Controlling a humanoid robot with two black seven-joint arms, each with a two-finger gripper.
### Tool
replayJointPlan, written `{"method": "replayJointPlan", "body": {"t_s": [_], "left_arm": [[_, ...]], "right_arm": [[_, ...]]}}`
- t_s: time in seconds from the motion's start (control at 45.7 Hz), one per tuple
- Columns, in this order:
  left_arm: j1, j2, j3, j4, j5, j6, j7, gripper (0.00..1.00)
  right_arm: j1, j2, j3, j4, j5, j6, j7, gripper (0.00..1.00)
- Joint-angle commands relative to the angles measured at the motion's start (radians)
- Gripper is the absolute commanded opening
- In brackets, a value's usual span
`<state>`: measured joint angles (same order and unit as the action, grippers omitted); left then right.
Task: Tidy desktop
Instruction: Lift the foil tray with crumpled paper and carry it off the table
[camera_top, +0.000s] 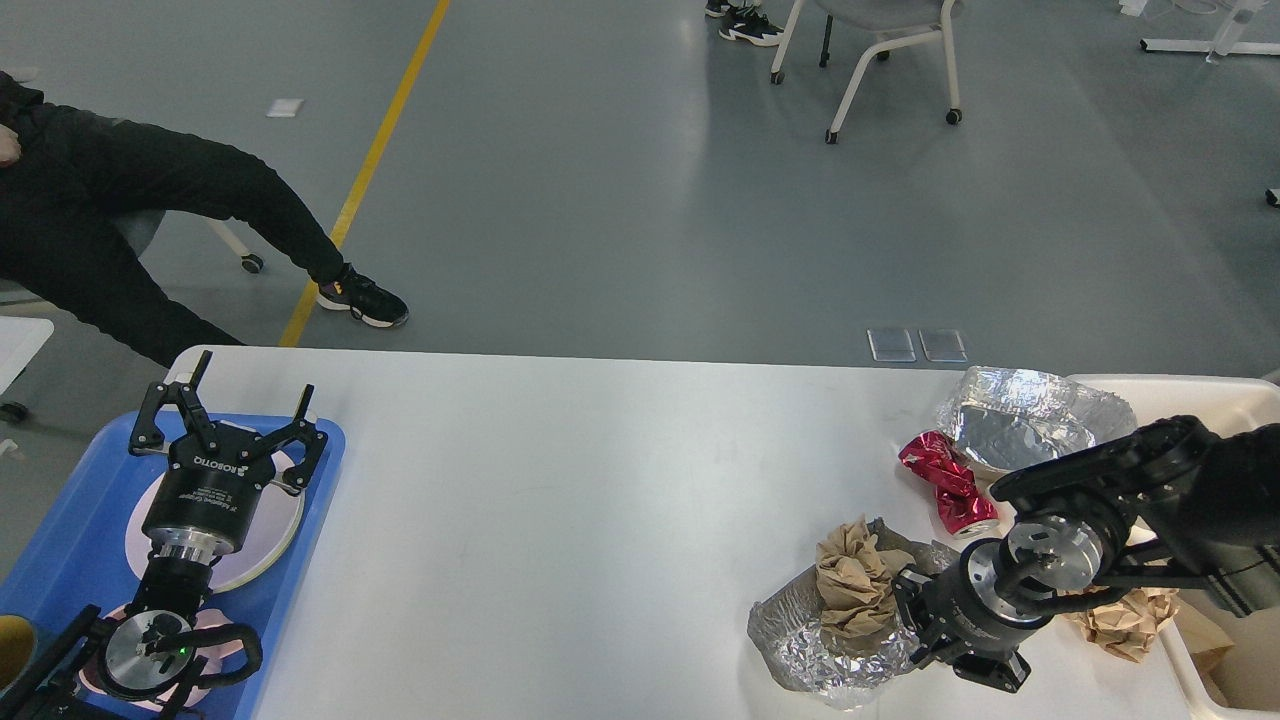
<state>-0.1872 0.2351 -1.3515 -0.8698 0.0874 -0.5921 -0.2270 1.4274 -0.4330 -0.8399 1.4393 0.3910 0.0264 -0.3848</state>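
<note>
The white desktop (600, 500) fills the lower half of the head view. My left gripper (253, 378) hangs open over a white plate (285, 520) on the blue tray (60, 540) at the left edge. At the right front, my right gripper (900, 612) holds the edge of a piece of crumpled silver foil, beside a crumpled brown paper wad (852, 580) that sits in it. It looks shut on the foil, though paper and foil hide its fingertips.
A red crushed can (945, 485) and a silver foil bag (1030, 420) lie at the right rear, beside the beige bin (1200, 400). Another brown paper wad (1125, 620) lies under my right arm. A seated person and chairs are beyond the table.
</note>
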Motion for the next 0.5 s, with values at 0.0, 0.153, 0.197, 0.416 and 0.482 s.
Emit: {"method": "replayJointPlan", "body": {"t_s": [0.0,0.153,0.197,0.416,0.482], "left_arm": [[0.000,0.000,0.000,0.000,0.000,0.000,0.000,0.96],[0.000,0.000,0.000,0.000,0.000,0.000,0.000,0.96],[0.000,0.000,0.000,0.000,0.000,0.000,0.000,0.96],[0.000,0.000,0.000,0.000,0.000,0.000,0.000,0.96],[0.000,0.000,0.000,0.000,0.000,0.000,0.000,0.96]], "right_arm": [[0.103,-0.047,-0.004,0.076,0.003,0.030,0.001,0.00],[0.241,-0.112,-0.015,0.113,0.040,0.134,0.001,0.00],[0.281,-0.127,-0.025,0.115,0.061,0.165,0.001,0.00],[0.602,-0.170,-0.200,0.115,0.161,0.349,0.004,0.00],[0.706,-0.153,-0.270,0.118,0.163,0.414,0.004,0.00]]}}
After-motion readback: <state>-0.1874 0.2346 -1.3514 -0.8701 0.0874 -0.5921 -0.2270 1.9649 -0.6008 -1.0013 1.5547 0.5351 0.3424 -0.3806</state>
